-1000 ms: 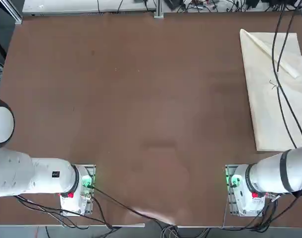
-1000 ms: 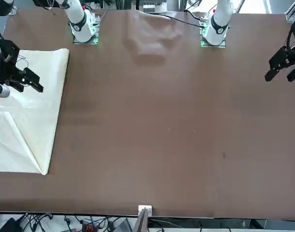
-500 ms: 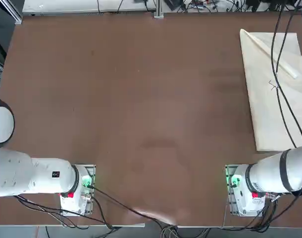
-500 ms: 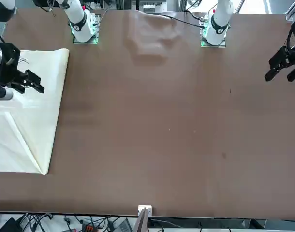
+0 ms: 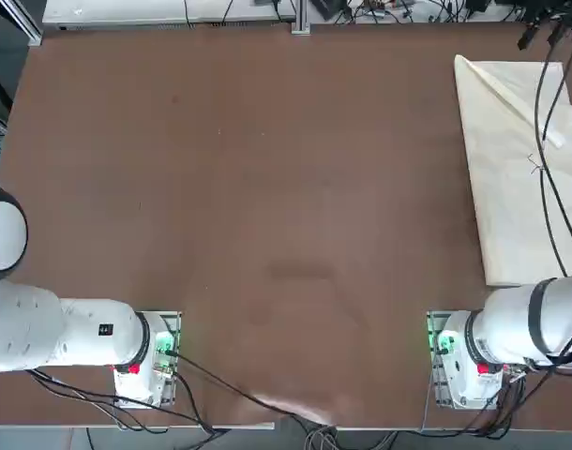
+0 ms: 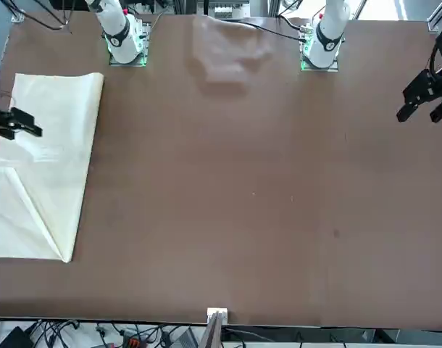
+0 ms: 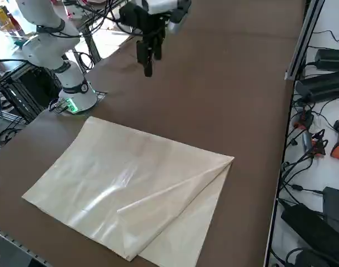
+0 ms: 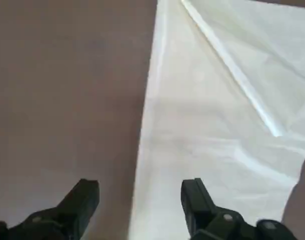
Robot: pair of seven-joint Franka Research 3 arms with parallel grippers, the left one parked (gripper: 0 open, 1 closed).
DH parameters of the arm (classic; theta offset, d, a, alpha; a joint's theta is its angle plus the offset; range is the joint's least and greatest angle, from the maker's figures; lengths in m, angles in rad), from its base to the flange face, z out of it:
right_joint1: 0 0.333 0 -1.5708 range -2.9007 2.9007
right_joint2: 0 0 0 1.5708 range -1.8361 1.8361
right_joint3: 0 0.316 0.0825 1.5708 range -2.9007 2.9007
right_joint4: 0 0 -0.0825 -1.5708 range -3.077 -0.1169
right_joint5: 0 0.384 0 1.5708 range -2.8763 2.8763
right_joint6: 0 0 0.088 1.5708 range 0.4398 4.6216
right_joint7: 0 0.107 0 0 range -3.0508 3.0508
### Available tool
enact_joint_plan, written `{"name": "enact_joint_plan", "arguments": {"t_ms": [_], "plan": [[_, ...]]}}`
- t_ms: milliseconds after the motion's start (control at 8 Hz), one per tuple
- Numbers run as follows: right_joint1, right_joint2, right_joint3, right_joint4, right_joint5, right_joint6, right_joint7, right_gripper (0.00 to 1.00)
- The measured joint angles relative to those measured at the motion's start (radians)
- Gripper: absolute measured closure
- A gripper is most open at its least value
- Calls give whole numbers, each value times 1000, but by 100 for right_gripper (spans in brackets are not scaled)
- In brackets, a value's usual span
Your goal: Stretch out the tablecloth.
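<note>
The cream-beige tablecloth (image 5: pixel 520 178) lies flat at the table's right side, also seen as the tablecloth (image 6: pixel 54 167) and the tablecloth (image 7: pixel 130 183). Its far corner is folded back over itself along a diagonal crease (image 7: pixel 175 189). My right gripper (image 7: pixel 149 67) hangs high above the table and points down, holding nothing. In the front view the right gripper (image 6: pixel 18 125) shows at the picture's left edge. The wrist view shows the right gripper (image 8: pixel 140 200) open over the inner long edge of the tablecloth (image 8: pixel 217 130), well clear of the fabric.
Bare brown table (image 5: pixel 267 187) stretches left of the cloth. The arms' bases (image 5: pixel 459 361) stand at the near edge. My right arm's cable (image 5: pixel 549 187) hangs over the cloth in the top view. Cables and tools (image 7: pixel 325 83) lie beyond the table's far edge.
My right gripper has moved further toward the table's right side, sliding almost out of the front view's left edge. The tablecloth has not moved.
</note>
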Motion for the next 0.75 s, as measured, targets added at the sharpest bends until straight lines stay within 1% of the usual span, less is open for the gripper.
{"name": "enact_joint_plan", "arguments": {"t_ms": [125,375,500,625,750], "plan": [[-74,1,-3,-49,-11,81,-127,0],[-225,10,-6,-200,-14,347,-421,0],[-287,27,-6,-274,-14,483,-561,0],[-328,55,-5,-324,-14,589,-680,0],[-352,97,-5,-349,-14,684,-784,0]]}}
